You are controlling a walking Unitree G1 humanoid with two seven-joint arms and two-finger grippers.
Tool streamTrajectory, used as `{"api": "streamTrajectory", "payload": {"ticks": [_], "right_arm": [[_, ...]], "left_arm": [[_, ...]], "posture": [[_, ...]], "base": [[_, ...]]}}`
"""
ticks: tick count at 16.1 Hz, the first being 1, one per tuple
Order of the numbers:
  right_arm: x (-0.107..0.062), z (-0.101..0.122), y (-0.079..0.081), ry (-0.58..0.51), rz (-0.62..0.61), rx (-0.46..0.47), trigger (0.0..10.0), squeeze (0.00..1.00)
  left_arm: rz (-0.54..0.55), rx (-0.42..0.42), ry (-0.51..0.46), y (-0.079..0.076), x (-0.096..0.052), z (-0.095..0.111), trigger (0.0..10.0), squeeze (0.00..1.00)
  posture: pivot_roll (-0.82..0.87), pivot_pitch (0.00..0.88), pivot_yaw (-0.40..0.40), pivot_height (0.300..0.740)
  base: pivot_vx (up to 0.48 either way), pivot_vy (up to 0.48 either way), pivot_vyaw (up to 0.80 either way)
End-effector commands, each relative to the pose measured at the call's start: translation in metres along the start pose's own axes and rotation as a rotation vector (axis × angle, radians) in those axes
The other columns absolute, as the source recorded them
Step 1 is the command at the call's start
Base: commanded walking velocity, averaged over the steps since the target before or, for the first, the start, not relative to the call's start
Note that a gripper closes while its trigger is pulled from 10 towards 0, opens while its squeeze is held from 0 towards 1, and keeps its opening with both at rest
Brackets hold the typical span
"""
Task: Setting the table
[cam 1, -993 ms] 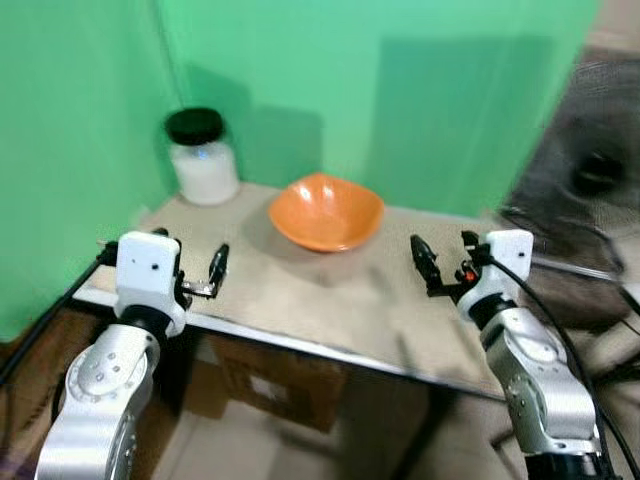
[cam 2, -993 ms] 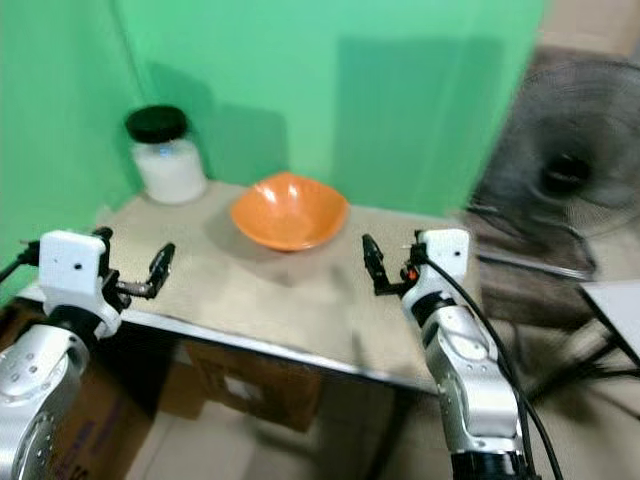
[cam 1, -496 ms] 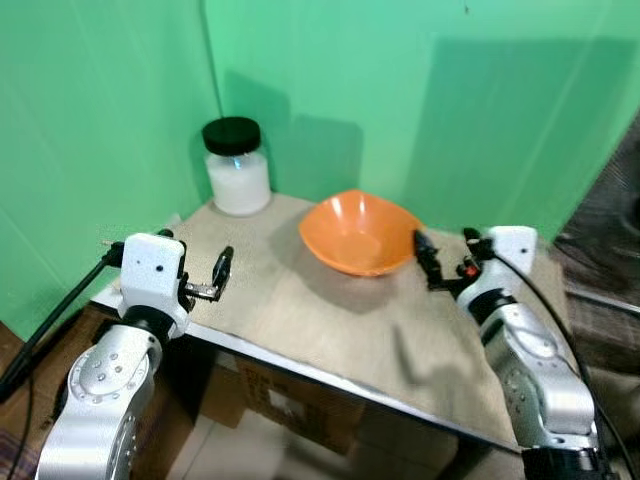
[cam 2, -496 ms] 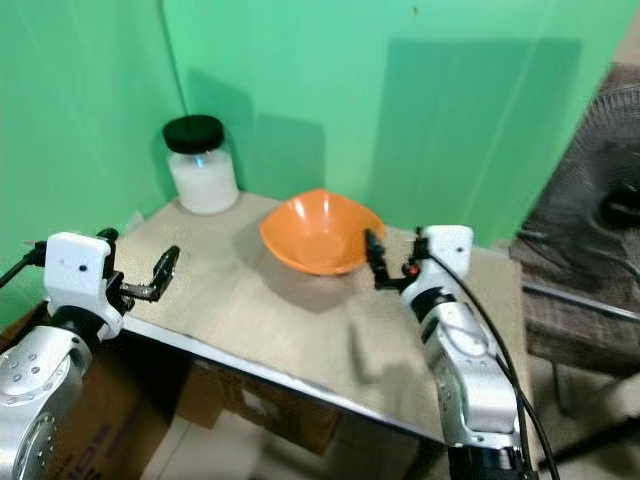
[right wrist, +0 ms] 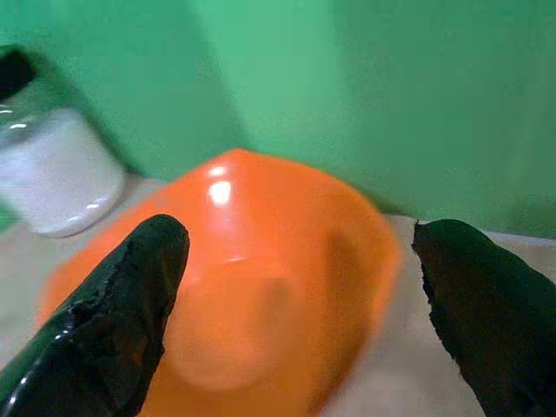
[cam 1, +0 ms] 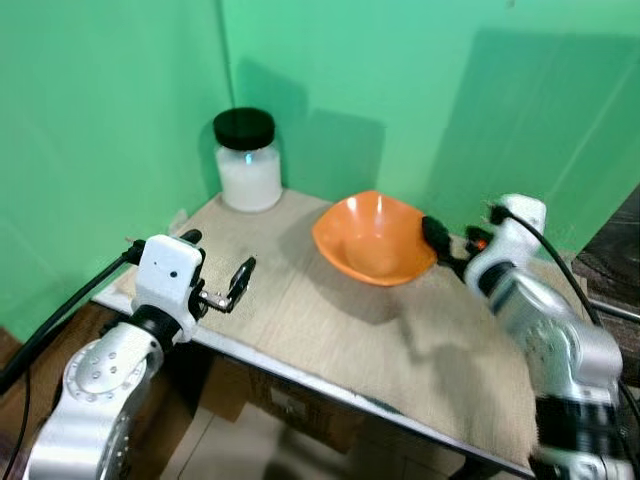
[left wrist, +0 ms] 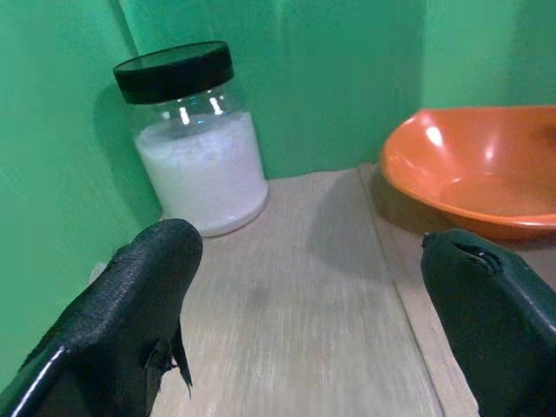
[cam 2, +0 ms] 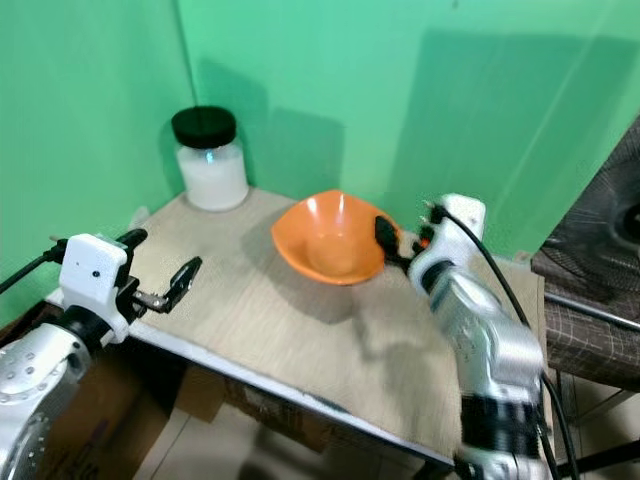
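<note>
An orange bowl (cam 1: 372, 237) sits on the table (cam 1: 330, 330), toward the back edge and a little right of the middle. It is shallow and wide, with a softly squared, wavy rim and a glossy inside that catches bright spots of light. It stands upright and casts a dark shadow on the tabletop at its near side.

The right gripper (right wrist: 300, 304) is at the bowl's right side, just above the rim, with its two black fingers (right wrist: 113, 321) spread wide so that the bowl shows between them in the right wrist view. In the head views one black fingertip lies right by the rim; whether it touches cannot be told, since the arm and bowl are blurred there.

The left gripper (left wrist: 326, 321) hovers over the table's front left corner, well apart from the bowl, its fingers (left wrist: 130, 304) also spread apart and holding nothing.

A jar (cam 1: 247, 160) with a black lid (cam 1: 244, 128) stands in the back left corner, against the green wall (cam 1: 110, 130). It is filled most of the way with something white.

The table is a pale wood-look board with a metal front edge. Its right end is cut off by the right arm and the frame edge. Under it a cardboard box (cam 1: 285, 405) is partly seen in shadow. At the far right a dark meshed object (cam 2: 600, 260) is cut off and cannot be identified.
</note>
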State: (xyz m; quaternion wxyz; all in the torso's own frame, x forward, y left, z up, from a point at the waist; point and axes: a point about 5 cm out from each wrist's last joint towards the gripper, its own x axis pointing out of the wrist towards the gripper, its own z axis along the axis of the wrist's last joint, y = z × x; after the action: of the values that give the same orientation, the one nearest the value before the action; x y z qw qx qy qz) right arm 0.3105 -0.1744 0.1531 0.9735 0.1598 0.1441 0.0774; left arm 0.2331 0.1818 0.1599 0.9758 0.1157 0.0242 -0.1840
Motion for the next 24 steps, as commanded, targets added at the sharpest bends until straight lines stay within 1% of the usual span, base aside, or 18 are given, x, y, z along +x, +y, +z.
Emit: {"api": "streamTrajectory", "payload": {"ticks": [1, 2, 3, 4, 5, 6, 7, 8, 9, 10, 11, 12, 13, 14, 15, 19, 24], "right_arm": [[0.003, 0.005, -0.009, 0.079, -0.044, 0.056, 10.0, 0.00], [0.006, 0.006, -0.011, 0.140, -0.048, 0.105, 10.0, 0.51], [0.008, 0.005, -0.013, 0.188, -0.049, 0.137, 10.0, 0.84], [0.011, 0.002, -0.017, 0.230, -0.080, 0.128, 10.0, 0.78], [0.013, 0.000, -0.019, 0.250, -0.098, 0.122, 10.0, 0.73], [0.016, -0.003, -0.017, 0.284, -0.099, 0.152, 10.0, 0.00], [0.019, -0.008, -0.014, 0.323, -0.096, 0.171, 10.0, 0.00], [0.020, -0.010, -0.013, 0.337, -0.092, 0.177, 10.0, 0.00], [0.024, -0.014, -0.009, 0.365, -0.091, 0.213, 10.0, 0.00], [0.026, -0.016, -0.007, 0.378, -0.085, 0.243, 7.5, 0.00], [0.029, -0.020, -0.002, 0.403, -0.063, 0.311, 2.4, 0.00], [0.031, -0.023, 0.000, 0.423, -0.055, 0.368, 1.7, 0.00], [0.033, -0.023, 0.002, 0.419, -0.037, 0.437, 0.9, 0.00], [0.034, -0.023, 0.003, 0.414, -0.029, 0.460, 0.3, 0.00], [0.035, -0.023, 0.005, 0.416, -0.023, 0.478, 0.0, 0.00], [0.039, -0.026, 0.004, 0.433, -0.067, 0.491, 0.0, 0.00], [0.041, -0.031, 0.007, 0.448, -0.080, 0.523, 0.0, 0.00]], "left_arm": [[-0.078, 0.012, -0.016, -0.002, 0.002, 0.005, 10.0, 0.76], [-0.131, 0.024, -0.014, -0.004, 0.003, 0.006, 10.0, 0.76], [-0.169, 0.028, -0.016, -0.006, 0.004, 0.007, 10.0, 0.76], [-0.213, 0.027, -0.016, -0.010, 0.005, 0.008, 10.0, 0.76], [-0.244, 0.031, -0.017, -0.012, 0.006, 0.010, 10.0, 0.76], [-0.283, 0.027, -0.014, -0.016, 0.006, 0.010, 10.0, 0.76], [-0.324, 0.026, -0.009, -0.019, 0.007, 0.010, 10.0, 0.75], [-0.341, 0.025, -0.006, -0.021, 0.007, 0.009, 10.0, 0.75], [-0.363, 0.029, -0.003, -0.022, 0.007, 0.010, 10.0, 0.75], [-0.368, 0.031, -0.004, -0.023, 0.008, 0.010, 10.0, 0.75], [-0.376, 0.031, -0.007, -0.023, 0.009, 0.011, 10.0, 0.75], [-0.383, 0.029, -0.010, -0.023, 0.009, 0.012, 10.0, 0.75], [-0.386, 0.030, -0.010, -0.023, 0.009, 0.012, 10.0, 0.75], [-0.386, 0.031, -0.010, -0.023, 0.010, 0.012, 10.0, 0.75], [-0.387, 0.031, -0.009, -0.023, 0.010, 0.011, 10.0, 0.75], [-0.390, 0.030, -0.008, -0.024, 0.010, 0.011, 10.0, 0.75], [-0.389, 0.038, -0.003, -0.025, 0.010, 0.010, 10.0, 0.75]], "posture": [[0.02, 0.000, -0.025, 0.740], [0.02, 0.000, -0.030, 0.740], [0.02, 0.000, -0.036, 0.740], [0.02, 0.000, -0.044, 0.740], [0.02, 0.000, -0.047, 0.740], [0.02, 0.000, -0.049, 0.740], [0.02, 0.000, -0.051, 0.740], [0.02, 0.000, -0.051, 0.740], [0.02, 0.000, -0.049, 0.740], [0.02, 0.000, -0.049, 0.740], [0.02, 0.000, -0.049, 0.740], [0.02, 0.000, -0.049, 0.740], [0.02, 0.000, -0.048, 0.740], [0.02, 0.000, -0.049, 0.740], [0.02, 0.000, -0.049, 0.740], [0.01, 0.000, -0.053, 0.740], [0.02, 0.000, -0.056, 0.740]], "base": [[0.000, 0.000, 0.00], [0.000, 0.000, 0.00], [0.000, 0.000, 0.00], [0.000, 0.000, 0.00], [0.000, 0.000, 0.00], [0.000, 0.000, 0.00], [0.000, 0.000, 0.00], [0.000, 0.000, 0.00], [0.000, 0.000, 0.00], [0.000, 0.000, 0.00], [0.000, 0.000, 0.00], [0.000, 0.000, 0.00], [0.000, 0.000, 0.00], [0.000, 0.000, 0.00], [0.000, 0.000, 0.00], [0.000, 0.000, 0.00], [0.000, 0.000, 0.00]]}}
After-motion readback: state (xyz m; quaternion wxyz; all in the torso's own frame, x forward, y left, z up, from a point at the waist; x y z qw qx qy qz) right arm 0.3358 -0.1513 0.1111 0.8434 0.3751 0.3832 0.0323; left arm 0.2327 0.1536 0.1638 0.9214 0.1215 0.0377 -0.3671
